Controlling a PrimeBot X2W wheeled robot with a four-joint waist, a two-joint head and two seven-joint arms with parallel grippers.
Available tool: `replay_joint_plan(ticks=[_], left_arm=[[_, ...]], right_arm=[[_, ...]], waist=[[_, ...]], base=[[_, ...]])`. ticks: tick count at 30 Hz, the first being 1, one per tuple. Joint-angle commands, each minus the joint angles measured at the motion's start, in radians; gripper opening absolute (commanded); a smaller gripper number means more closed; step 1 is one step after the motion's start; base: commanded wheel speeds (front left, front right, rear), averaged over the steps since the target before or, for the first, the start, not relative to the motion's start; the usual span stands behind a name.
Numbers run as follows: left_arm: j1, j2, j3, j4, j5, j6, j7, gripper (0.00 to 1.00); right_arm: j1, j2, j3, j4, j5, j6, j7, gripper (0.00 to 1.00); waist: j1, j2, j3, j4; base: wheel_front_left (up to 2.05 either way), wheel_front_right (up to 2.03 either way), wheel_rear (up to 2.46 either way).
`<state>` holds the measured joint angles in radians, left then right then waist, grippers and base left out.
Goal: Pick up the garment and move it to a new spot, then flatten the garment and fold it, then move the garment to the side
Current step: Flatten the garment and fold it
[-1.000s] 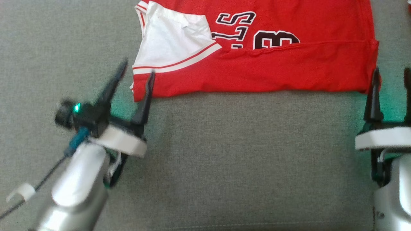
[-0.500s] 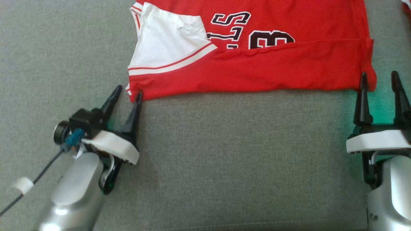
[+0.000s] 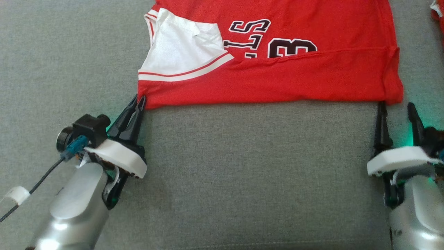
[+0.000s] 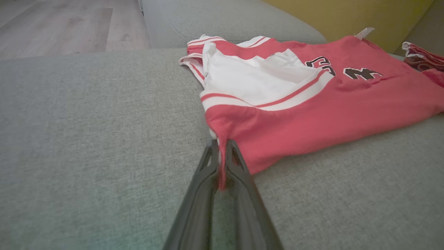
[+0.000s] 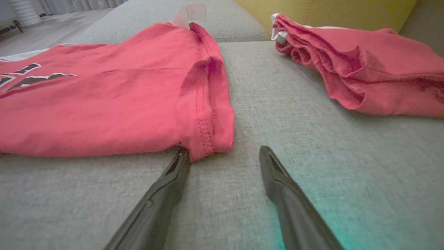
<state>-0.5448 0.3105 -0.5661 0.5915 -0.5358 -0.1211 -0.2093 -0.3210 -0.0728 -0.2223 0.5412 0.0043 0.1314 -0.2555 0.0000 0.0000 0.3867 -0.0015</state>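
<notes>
A crumpled red garment (image 5: 364, 66) lies right of the jersey (image 3: 270, 80).

Jersey (image 3: 277, 80) runs off the top edge, black lettering (image 3: 293, 48) half hidden under a fold; second red garment (image 3: 438, 15) clipped at upper right

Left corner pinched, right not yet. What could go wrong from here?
The left gripper pinches only a corner tip of the jersey; it may slip when lifted. The right gripper is open at the hem; lifting now would skew the fold. A second red garment lies nearby and might snag.
</notes>
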Motion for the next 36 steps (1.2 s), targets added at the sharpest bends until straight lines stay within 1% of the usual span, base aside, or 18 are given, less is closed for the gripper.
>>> replay_joint_plan(ticks=[1,2,3,5,8,11,16,20,25,30,33,34,35,36], left_arm=[[-0.011,0.049,0.028,-0.029,-0.005,0.0,-0.005,0.0],[-0.012,0.054,0.029,-0.033,-0.005,0.0,-0.004,0.0],[-0.013,0.058,0.029,-0.036,-0.004,0.001,-0.004,0.0],[-0.013,0.062,0.028,-0.042,-0.004,0.002,-0.004,0.0],[-0.012,0.068,0.023,-0.05,0.002,0.006,-0.006,0.0],[0.0,0.068,0.017,-0.061,0.004,0.009,-0.01,0.0],[0.04,0.072,0.012,-0.094,0.001,0.014,-0.018,0.0],[0.124,0.095,0.012,-0.162,-0.013,0.025,-0.019,0.0],[0.267,0.13,0.004,-0.302,-0.035,0.058,0.0,0.0],[0.424,0.167,-0.011,-0.464,-0.053,0.115,0.045,0.0],[0.489,0.172,-0.015,-0.525,-0.069,0.143,0.06,0.0],[0.503,0.17,-0.016,-0.537,-0.075,0.149,0.063,0.0],[0.51,0.168,-0.018,-0.544,-0.075,0.155,0.064,0.0],[0.511,0.165,-0.022,-0.549,-0.072,0.16,0.065,0.26]], right_arm=[[-0.046,-0.014,0.018,0.007,0.001,-0.001,-0.006,1.0],[-0.062,-0.018,0.021,0.029,0.004,-0.001,-0.006,0.97],[-0.076,-0.023,0.025,0.049,0.007,-0.001,-0.006,0.68],[-0.098,-0.033,0.041,0.08,0.016,-0.001,-0.006,0.0],[-0.111,-0.051,0.061,0.101,0.027,-0.001,-0.006,0.0],[-0.091,-0.067,0.071,0.085,0.03,-0.001,-0.006,0.0],[-0.026,-0.089,0.084,0.049,0.046,-0.001,-0.006,0.0],[0.053,-0.123,0.106,0.014,0.072,-0.001,-0.006,0.0],[0.166,-0.177,0.139,-0.049,0.127,-0.001,-0.006,0.0],[0.291,-0.234,0.143,-0.135,0.171,-0.001,0.011,0.0],[0.347,-0.247,0.144,-0.186,0.2,-0.001,0.024,0.0],[0.359,-0.247,0.135,-0.198,0.212,-0.001,0.027,1.0],[0.369,-0.25,0.13,-0.21,0.216,-0.001,0.027,1.0],[0.379,-0.255,0.129,-0.22,0.218,-0.001,0.029,1.0]], waist=[[0.0,0.0,-0.001,0.003],[0.0,0.0,-0.001,0.004],[0.0,0.0,-0.001,0.004],[0.0,0.0,-0.001,0.007],[0.0,0.0,-0.008,0.012],[0.0,0.0,-0.027,0.016],[0.0,0.0,-0.068,0.016],[0.0,0.0,-0.11,0.009],[0.0,0.0,-0.142,0.005],[0.0,0.0,-0.153,0.002],[0.0,0.0,-0.153,0.002],[0.0,0.0,-0.152,0.002],[0.0,0.0,-0.152,0.002],[0.0,0.0,-0.152,0.004]], base=[[0.0,0.0,0.0],[0.0,0.0,0.0],[0.0,0.0,0.0],[0.0,0.0,0.0],[0.0,0.0,0.0],[0.0,0.0,0.0],[0.0,0.0,0.0],[0.0,0.0,0.0],[0.0,0.0,0.0],[0.0,0.0,0.0],[0.0,0.0,0.0],[0.0,0.0,0.0],[0.0,0.0,0.0],[0.0,0.0,0.0]])
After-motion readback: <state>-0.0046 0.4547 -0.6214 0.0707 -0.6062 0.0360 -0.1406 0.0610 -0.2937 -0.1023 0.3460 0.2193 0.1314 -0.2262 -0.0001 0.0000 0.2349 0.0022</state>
